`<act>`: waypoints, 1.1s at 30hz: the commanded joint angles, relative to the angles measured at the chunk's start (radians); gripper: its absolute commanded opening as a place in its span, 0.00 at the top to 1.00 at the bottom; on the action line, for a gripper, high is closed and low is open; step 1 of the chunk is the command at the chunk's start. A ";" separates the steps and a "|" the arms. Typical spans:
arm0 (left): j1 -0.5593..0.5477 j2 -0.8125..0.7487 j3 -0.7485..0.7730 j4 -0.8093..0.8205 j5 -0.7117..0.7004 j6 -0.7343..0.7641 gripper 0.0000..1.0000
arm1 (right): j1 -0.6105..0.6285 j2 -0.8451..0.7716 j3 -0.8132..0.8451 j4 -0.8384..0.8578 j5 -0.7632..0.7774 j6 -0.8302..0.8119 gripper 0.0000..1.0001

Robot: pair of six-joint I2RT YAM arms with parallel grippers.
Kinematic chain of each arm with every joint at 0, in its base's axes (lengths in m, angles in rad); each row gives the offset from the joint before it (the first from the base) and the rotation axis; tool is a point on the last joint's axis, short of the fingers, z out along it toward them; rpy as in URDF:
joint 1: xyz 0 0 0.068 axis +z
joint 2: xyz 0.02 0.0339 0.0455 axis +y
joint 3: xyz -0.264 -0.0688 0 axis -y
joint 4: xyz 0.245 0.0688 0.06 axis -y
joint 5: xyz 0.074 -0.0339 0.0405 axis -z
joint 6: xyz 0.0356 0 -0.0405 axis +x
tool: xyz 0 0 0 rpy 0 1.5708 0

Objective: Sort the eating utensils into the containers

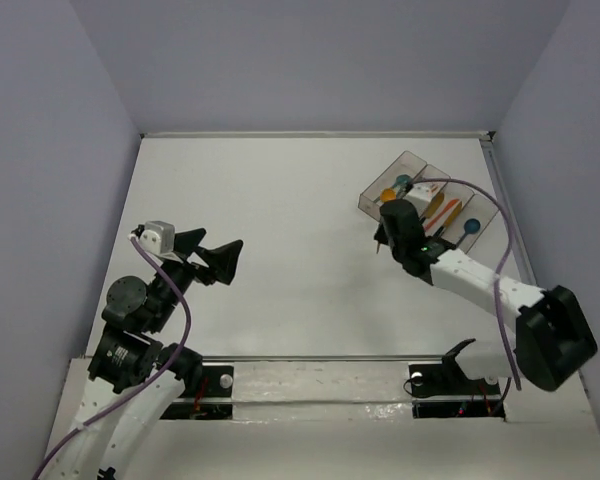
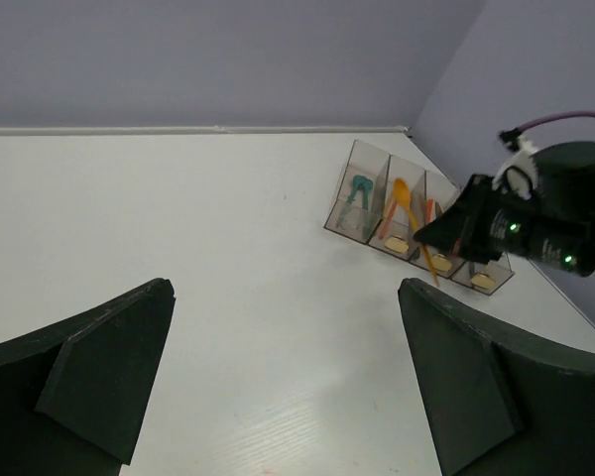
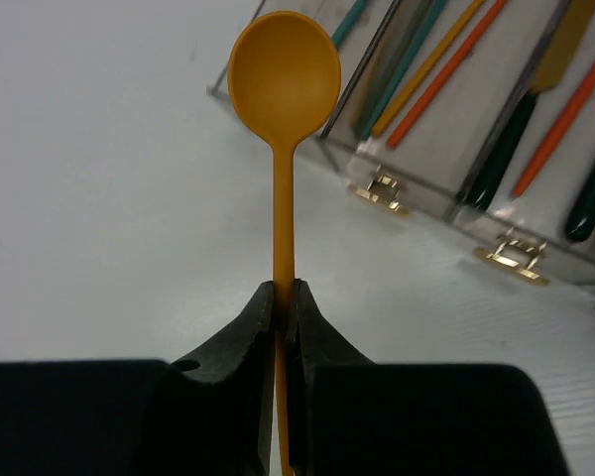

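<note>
Starting at the near edge of the worktop (image 1: 300, 290): the left gripper (image 1: 221, 238) hangs over the left side, jaws spread wide with nothing between them. It's well apart from everything else.

Further back on the right, the right gripper (image 3: 283, 290) has its jaws pinched narrow on the handle of an orange spoon (image 3: 284, 79). In the right wrist view the bowl sticks out past the fingertips. From the left wrist view you can see the thin handle poking out below the gripper too. It's held just on the near side of the containers (image 2: 377, 164), can't tell if it's touching the worktop.

The containers are 4 smoky see-through bins in a row, sitting at an angle in the far right corner of the worktop. Already inside them: a teal utensil (image 2: 359, 188) in the end bin toward the middle of the worktop, thin teal, orange and red sticks in the next 1, red-orange pieces (image 2: 428, 210) after that, and a blue spoon (image 1: 470, 226) in a bin closer to the right edge.
</note>
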 commanded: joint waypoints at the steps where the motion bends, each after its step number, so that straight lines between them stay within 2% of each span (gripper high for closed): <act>1: 0.007 -0.023 0.031 0.039 0.026 0.002 0.01 | -0.162 -0.235 -0.048 -0.026 0.017 -0.043 1.00; 2: -0.004 -0.029 0.031 0.037 0.024 0.003 0.01 | -0.260 -0.263 -0.066 -0.037 -0.001 -0.051 1.00; 5: -0.004 -0.042 0.031 0.034 0.018 0.003 0.01 | -0.439 -0.324 -0.087 -0.051 -0.028 -0.093 1.00; 10: -0.014 -0.061 0.033 0.028 0.003 0.005 0.01 | -0.619 -0.294 -0.086 -0.028 -0.019 -0.160 1.00; 13: -0.025 -0.067 0.034 0.027 -0.005 0.005 0.01 | -0.708 -0.231 -0.071 0.017 -0.095 -0.180 1.00; 23: -0.044 -0.067 0.033 0.027 0.000 0.005 0.01 | -0.742 -0.036 -0.055 0.064 -0.133 -0.180 1.00; 26: -0.053 -0.061 0.034 0.025 0.001 0.005 0.01 | -0.742 -0.045 -0.054 0.063 -0.124 -0.176 0.86; 27: -0.053 -0.061 0.033 0.027 0.001 0.005 0.01 | -0.742 -0.051 -0.052 0.057 -0.118 -0.171 0.69; 29: -0.053 -0.058 0.033 0.027 0.003 0.003 0.01 | -0.742 -0.068 -0.052 0.044 -0.117 -0.162 0.45; 30: -0.053 -0.056 0.033 0.028 0.003 0.003 0.01 | -0.742 -0.088 -0.051 0.026 -0.120 -0.159 0.27; 32: -0.053 -0.049 0.033 0.028 0.004 0.003 0.01 | -0.742 -0.117 -0.048 0.008 -0.141 -0.156 0.14; 33: -0.053 -0.046 0.033 0.028 0.004 0.005 0.01 | -0.742 -0.134 -0.048 0.004 -0.159 -0.154 0.11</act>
